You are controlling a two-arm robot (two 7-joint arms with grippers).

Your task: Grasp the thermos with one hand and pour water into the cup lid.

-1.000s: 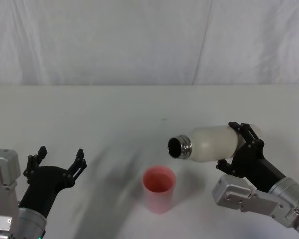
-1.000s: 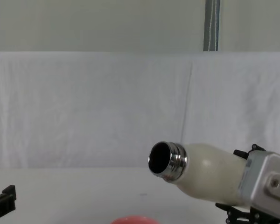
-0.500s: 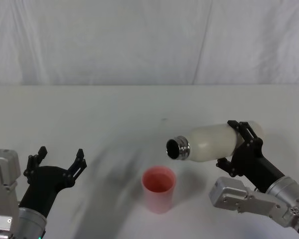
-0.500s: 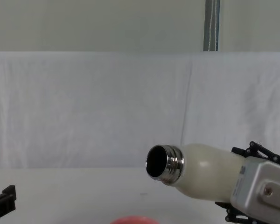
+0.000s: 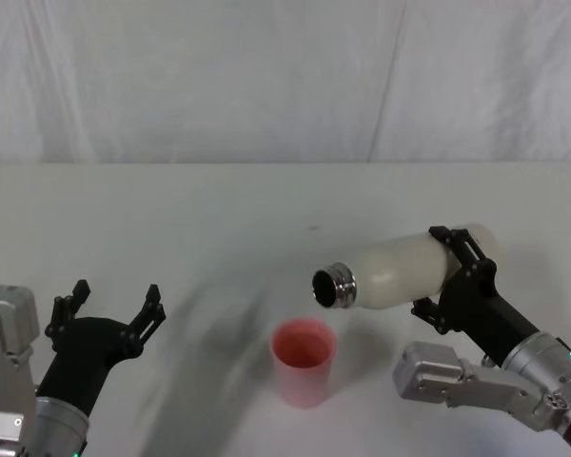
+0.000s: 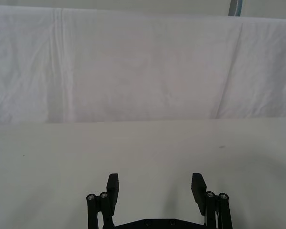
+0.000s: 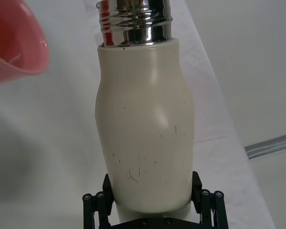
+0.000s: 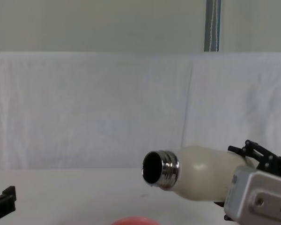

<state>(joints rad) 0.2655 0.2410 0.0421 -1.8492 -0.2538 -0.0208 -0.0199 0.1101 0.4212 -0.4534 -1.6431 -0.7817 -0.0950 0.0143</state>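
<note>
The cream-white thermos [image 5: 392, 271] lies almost level in the air, its steel neck [image 5: 331, 286] pointing left and slightly down, just above and right of the pink cup lid [image 5: 304, 358]. My right gripper [image 5: 462, 276] is shut on the thermos body near its base; the right wrist view shows the thermos [image 7: 143, 129] between the black fingers [image 7: 96, 205] with the cup lid [image 7: 14, 43] beyond the neck. The chest view shows the open thermos mouth [image 8: 154, 168] over the cup lid rim [image 8: 131, 220]. No water shows. My left gripper [image 5: 112, 309] rests open at the near left.
A white cloth covers the table [image 5: 219, 209] and hangs as a backdrop [image 5: 285, 76] behind it. In the left wrist view, bare cloth lies ahead of the open left gripper [image 6: 155, 186].
The right gripper has tipped the thermos further, and its mouth has moved left and lower toward the cup lid. The left arm has not moved.
</note>
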